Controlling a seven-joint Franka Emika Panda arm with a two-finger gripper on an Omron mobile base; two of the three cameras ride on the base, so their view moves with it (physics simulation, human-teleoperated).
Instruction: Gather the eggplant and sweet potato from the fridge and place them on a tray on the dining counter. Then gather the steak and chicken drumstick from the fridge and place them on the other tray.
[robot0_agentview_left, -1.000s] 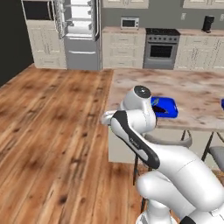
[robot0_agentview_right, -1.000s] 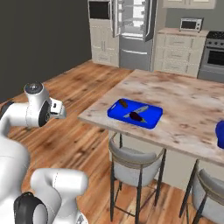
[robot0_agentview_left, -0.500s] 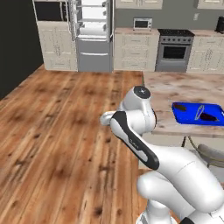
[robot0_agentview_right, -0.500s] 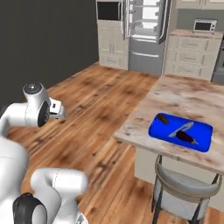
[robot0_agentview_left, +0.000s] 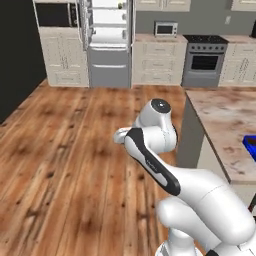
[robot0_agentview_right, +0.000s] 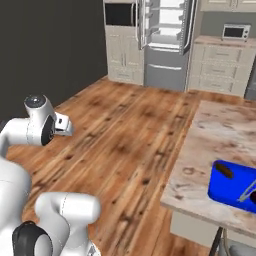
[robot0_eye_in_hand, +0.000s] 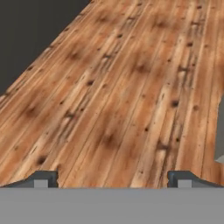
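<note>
The fridge (robot0_agentview_left: 107, 42) (robot0_agentview_right: 165, 40) stands at the far wall with its upper doors swung open; its shelves are too far off to tell what lies on them. The dining counter (robot0_agentview_left: 225, 120) (robot0_agentview_right: 220, 140) runs along the right. On it sits a blue tray (robot0_agentview_right: 232, 184) (robot0_agentview_left: 250, 148) holding a small dark piece (robot0_agentview_right: 225, 171) and a silver utensil (robot0_agentview_right: 246, 192). My gripper (robot0_eye_in_hand: 112, 180) is open, its fingertips (robot0_eye_in_hand: 41, 179) wide apart over bare wooden floor with nothing between them. The hand (robot0_agentview_right: 63, 125) is tucked close to the arm, left of the counter.
Cream cabinets line the back wall, with a stove (robot0_agentview_left: 202, 62) and a countertop microwave (robot0_agentview_left: 166, 28) (robot0_agentview_right: 234, 32). A dark wall (robot0_agentview_left: 15, 60) closes the left side. Wooden floor (robot0_agentview_left: 75, 150) stretches from me to the fridge. The counter's corner (robot0_agentview_right: 175, 192) juts out at the right.
The whole view has shifted as the base drives: the fridge has come nearer and more central, while the counter and tray have slid to the right edge. The gripper stays open.
</note>
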